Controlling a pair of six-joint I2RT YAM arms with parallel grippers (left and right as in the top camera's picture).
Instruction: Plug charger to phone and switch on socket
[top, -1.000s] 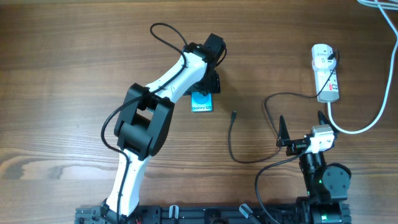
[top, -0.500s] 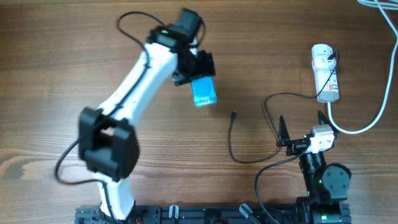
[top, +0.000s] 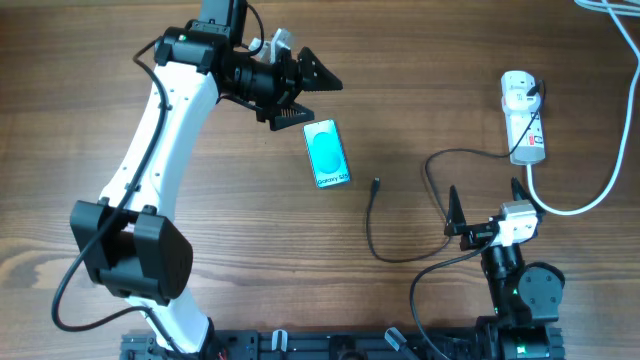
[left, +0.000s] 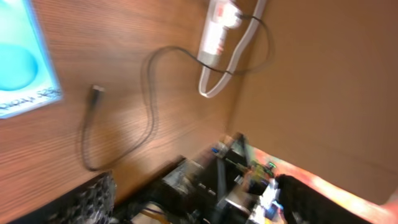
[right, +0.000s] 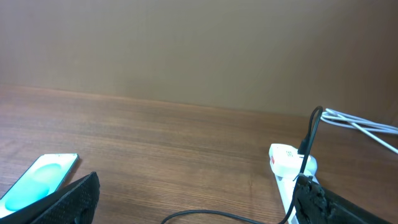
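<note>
Cyan-screened flat phone (top: 328, 153) lies free; left gripper (top: 308, 92) hangs spread, empty. Plugging is not begun: next, pinch the phone with the left gripper.

The left arm (top: 165, 120) has glossy white links joined by bulky black housings. Its gripper (top: 305, 90) carries black wedge-shaped fingers (left: 93, 198) with dotted, textured faces. The right arm (top: 520, 280) is mostly black, with a white block just behind its jaws and a thin black cable (top: 413, 295) looping farther back.
</note>
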